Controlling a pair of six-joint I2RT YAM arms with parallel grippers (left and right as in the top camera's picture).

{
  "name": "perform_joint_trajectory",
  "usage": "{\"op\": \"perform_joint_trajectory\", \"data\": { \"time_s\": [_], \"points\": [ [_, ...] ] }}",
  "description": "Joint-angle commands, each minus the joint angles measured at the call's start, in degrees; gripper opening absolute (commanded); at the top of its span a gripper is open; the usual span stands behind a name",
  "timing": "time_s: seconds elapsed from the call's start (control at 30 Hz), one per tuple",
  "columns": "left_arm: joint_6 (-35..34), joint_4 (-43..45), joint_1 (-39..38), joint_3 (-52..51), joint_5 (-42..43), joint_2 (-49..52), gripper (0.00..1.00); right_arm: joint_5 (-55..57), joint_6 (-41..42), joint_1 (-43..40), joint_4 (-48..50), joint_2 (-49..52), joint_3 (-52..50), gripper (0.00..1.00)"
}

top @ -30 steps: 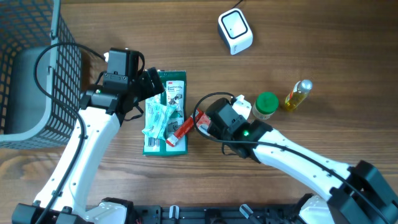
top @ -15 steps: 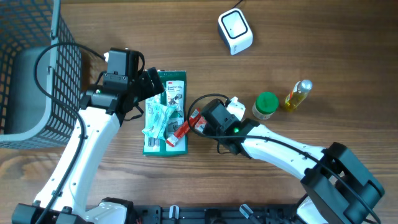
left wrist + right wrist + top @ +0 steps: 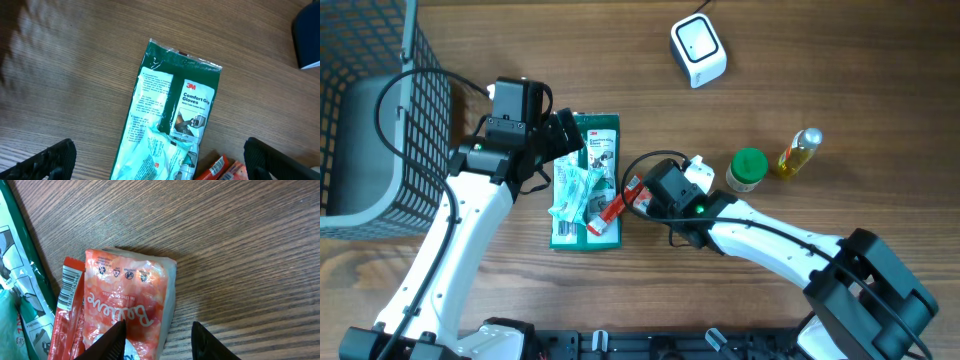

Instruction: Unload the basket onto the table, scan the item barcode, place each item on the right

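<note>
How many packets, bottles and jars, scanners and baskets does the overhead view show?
Packets: 4 (glove pack, teal packet, red stick packet, red pouch)
Bottles and jars: 2 (oil bottle, jar)
Scanner: 1
Basket: 1
Total: 8

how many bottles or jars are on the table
2: a green-lidded jar right of centre in the overhead view, and a yellow oil bottle next to it, further right. The arms could be hiding others.

Orange-red packet (image 3: 131, 292) — flat, label up
</note>
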Motion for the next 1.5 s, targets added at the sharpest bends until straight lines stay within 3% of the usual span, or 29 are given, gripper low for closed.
{"op": "perform_joint_trajectory", "data": {
  "time_s": [0.0, 0.17, 0.4, 0.43, 0.53, 0.73, 0.87, 1.0, 1.27, 1.47],
  "points": [
    [0.5, 0.2, 0.2, 0.1, -0.6, -0.1, 1.0, 1.4, 0.2, -0.1, 0.5, 0.5, -0.6, 0.43],
    [0.5, 0.2, 0.2, 0.0, -0.5, -0.1, 1.0, 1.4, 0.3, -0.1, 0.5, 1.8, -0.6, 0.41],
    [0.5, 0.2, 0.2, 0.1, -0.6, -0.1, 1.0, 0.9, 0.4, -0.1, 1.5, 5.9, -0.6, 0.31],
    [0.5, 0.2, 0.2, 0.1, -0.6, -0.1, 1.0, 0.7, 0.4, -0.1, 1.3, 5.9, -0.6, 0.28],
    [0.5, 0.2, 0.2, 0.1, -0.6, -0.1, 1.0, -0.5, 0.1, -0.1, 0.5, 5.9, -0.6, 0.04],
    [0.5, 0.2, 0.2, 0.0, -0.6, -0.1, 1.0, -8.2, -13.7, -3.5, -0.5, -1.0, -0.6, 0.04],
    [0.5, 0.2, 0.2, 0.1, -0.6, -0.1, 1.0, -13.8, -19.9, -6.8, -3.6, -12.1, -0.6, 0.04],
    [0.5, 0.2, 0.2, 0.1, -0.6, -0.1, 1.0, -27.0, -28.4, -11.0, -5.6, -25.3, -0.6, 0.04],
    [0.5, 0.2, 0.2, 0.1, -0.5, -0.1, 1.0, -50.4, -31.8, -18.5, -4.0, -40.0, -0.6, 0.04],
    [0.5, 0.2, 0.2, 0.1, -0.6, -0.1, 1.0, -66.4, -32.9, -26.4, -1.4, -44.1, -0.6, 0.04]
  ]
}}
